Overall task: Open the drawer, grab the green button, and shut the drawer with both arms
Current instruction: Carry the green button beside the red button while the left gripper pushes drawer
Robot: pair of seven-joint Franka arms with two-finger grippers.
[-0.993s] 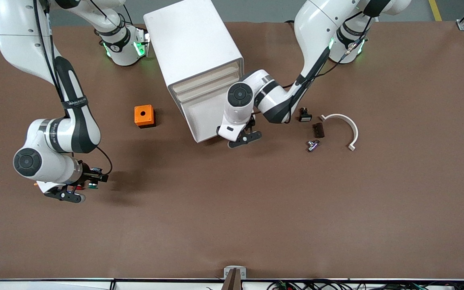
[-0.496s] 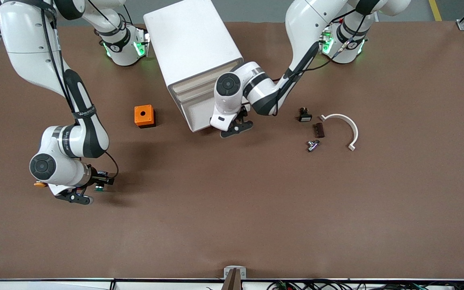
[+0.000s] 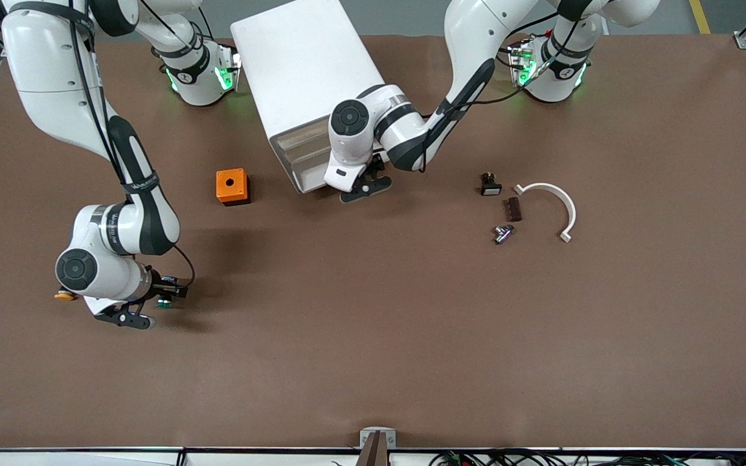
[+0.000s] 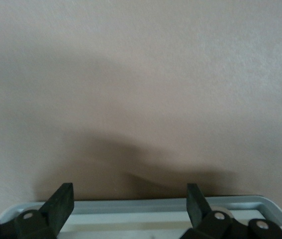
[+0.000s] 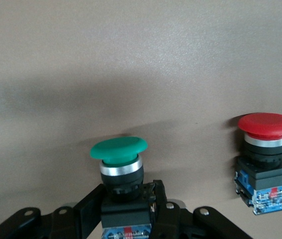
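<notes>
Toward the right arm's end of the table, the right arm's black two-finger gripper [image 3: 146, 310] sits low over the brown tabletop [image 3: 373, 336], its fingers [image 5: 153, 201] clamped on the small green-capped push button with black body [image 5: 120, 174], with a red-capped push button [image 5: 266, 159] standing near it. Next comes a small orange box [image 3: 232, 186], then the tall white cabinet [image 3: 302, 84]. The left arm's black gripper [image 3: 364, 188], fingers [image 4: 61, 204] spread wide and holding nothing, is at the edge of the cabinet's shallow white plastic drawer [image 3: 305, 169], which sticks out only slightly.

buttons: 3 [image 5: 119, 149] | arms: 2 [image 3: 120, 155] | cabinet: 1 [image 3: 302, 65] | orange box: 1 [image 3: 231, 186]
</notes>
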